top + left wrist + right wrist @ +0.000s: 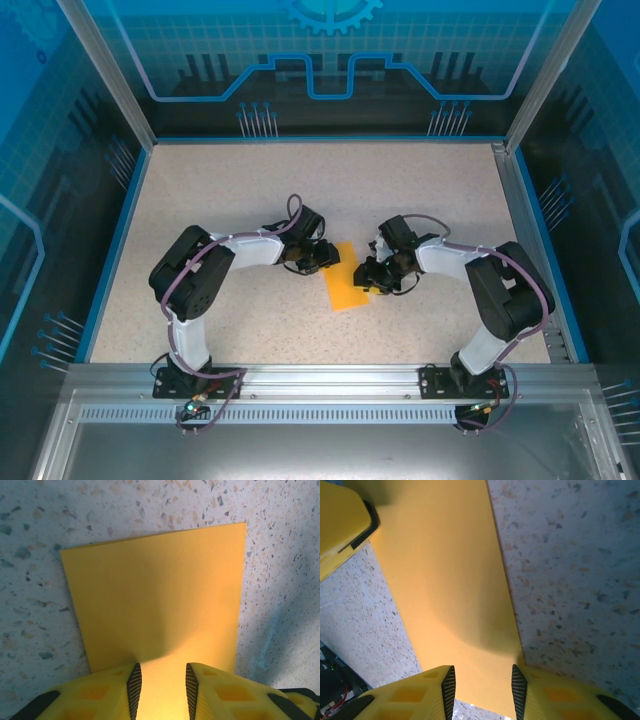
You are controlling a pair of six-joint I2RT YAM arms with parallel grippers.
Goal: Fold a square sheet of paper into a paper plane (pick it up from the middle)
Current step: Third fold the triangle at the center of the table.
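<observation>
Lying on the speckled bench point(300, 180) near its middle, the square sheet of paper point(347, 280) looks light, limp and slippery, best pinched gently at its edges, where the left claw point(162, 672) and right claw point(482, 676) stand part-open astride it, clamping nothing yet.

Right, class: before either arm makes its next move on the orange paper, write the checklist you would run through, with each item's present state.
1. Orange paper lies on the table: ok.
2. Paper runs between the left jaws: ok, seen from the left wrist.
3. Paper runs between the right jaws: ok.
4. Both pairs of jaws stand apart, not clamped: ok.
5. Paper flat by the left jaws: cannot tell; a shaded patch there may be a bulge.
6. Left arm and right arm apart: ok, close but not touching from above.
</observation>
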